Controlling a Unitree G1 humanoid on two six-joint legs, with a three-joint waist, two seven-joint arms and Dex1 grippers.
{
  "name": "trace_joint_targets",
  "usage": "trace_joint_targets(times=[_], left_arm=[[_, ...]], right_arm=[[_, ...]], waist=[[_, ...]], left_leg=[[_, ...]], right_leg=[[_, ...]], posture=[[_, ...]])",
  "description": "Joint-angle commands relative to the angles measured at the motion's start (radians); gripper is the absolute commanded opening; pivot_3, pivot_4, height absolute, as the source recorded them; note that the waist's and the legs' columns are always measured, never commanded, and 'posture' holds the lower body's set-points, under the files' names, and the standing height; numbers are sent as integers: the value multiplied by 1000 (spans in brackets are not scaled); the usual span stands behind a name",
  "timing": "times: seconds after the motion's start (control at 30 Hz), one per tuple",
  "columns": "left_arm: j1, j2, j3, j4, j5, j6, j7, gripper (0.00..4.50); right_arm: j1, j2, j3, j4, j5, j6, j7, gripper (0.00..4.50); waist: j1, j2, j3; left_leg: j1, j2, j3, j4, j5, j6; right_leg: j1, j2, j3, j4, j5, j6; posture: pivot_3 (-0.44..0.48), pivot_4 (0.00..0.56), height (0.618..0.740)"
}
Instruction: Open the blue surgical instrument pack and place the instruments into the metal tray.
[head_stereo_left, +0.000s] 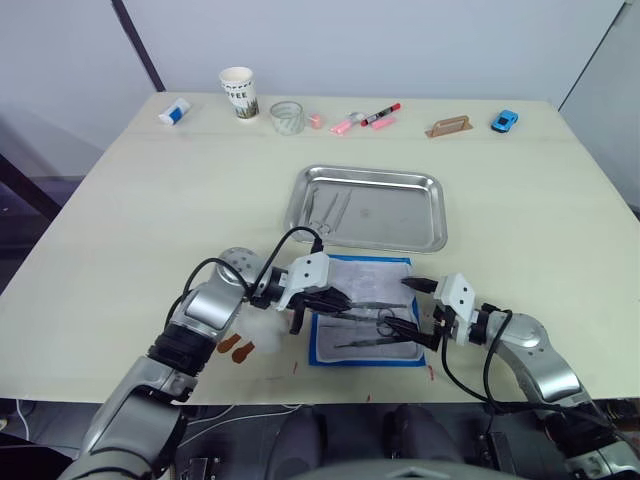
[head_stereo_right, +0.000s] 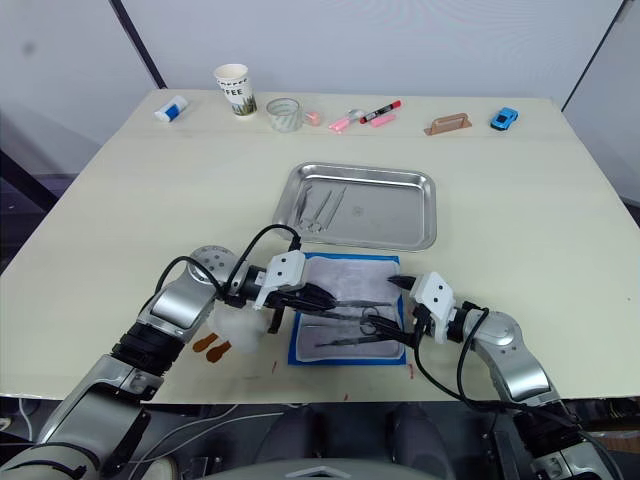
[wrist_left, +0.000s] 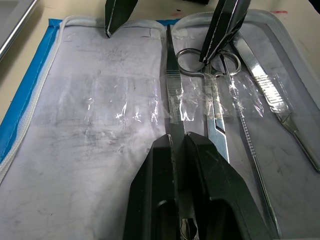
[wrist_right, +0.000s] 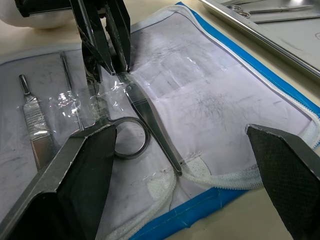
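Left gripper lifting tweezers from the opened pack; tray lying at 12 o'clock.

The slim grey metal tweezers (wrist_left: 172, 95) are lying lengthwise across the opened blue surgical instrument pack (head_stereo_left: 366, 310), clenched at one end by the left gripper (wrist_left: 178, 145). The shiny rectangular metal tray (head_stereo_left: 366, 208) is sitting just beyond the pack. The right gripper (head_stereo_left: 412, 312) is resting spread wide at 3 o'clock, over the ring-handled scissors (wrist_right: 127, 137).

The left gripper (wrist_left: 178, 145) pinched the tweezers (wrist_left: 172, 85) on the opened blue surgical instrument pack (wrist_left: 100, 120). Ring-handled scissors (wrist_left: 212, 107) and a scalpel (wrist_left: 272, 95) lay alongside, under the right gripper's fingers (wrist_left: 227, 25).
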Motion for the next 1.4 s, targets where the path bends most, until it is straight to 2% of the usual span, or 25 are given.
trace_joint_targets(times=[0.03, 0.2, 0.8, 1.4], left_arm=[[2, 13, 1, 18, 0, 8, -31, 28], [-37, 19, 24, 25, -12, 36, -33, 28], [-112, 155, 90, -75, -79, 191, -121, 28], [-54, 294, 163, -61, -101, 122, -214, 28]], right_arm=[[34, -14, 42, 83, -76, 49, -12, 4500], [33, -14, 44, 84, -76, 48, -9, 4500], [33, -14, 46, 87, -77, 46, -6, 4500], [24, -10, 51, 95, -77, 45, -1, 4500]], waist=[[0, 0, 0], [0, 0, 0], [-1, 1, 1], [-1, 0, 1]], left_leg=[[0, 0, 0, 0, 0, 0], [0, 0, 0, 0, 0, 0], [0, 0, 0, 0, 0, 0], [0, 1, 0, 0, 0, 0]], right_leg=[[0, 0, 0, 0, 0, 0], [0, 0, 0, 0, 0, 0], [0, 1, 0, 0, 0, 0], [-1, 1, 0, 0, 0, 0]], posture=[[0, 150, 718], [0, 150, 718], [0, 150, 718], [0, 150, 718]])
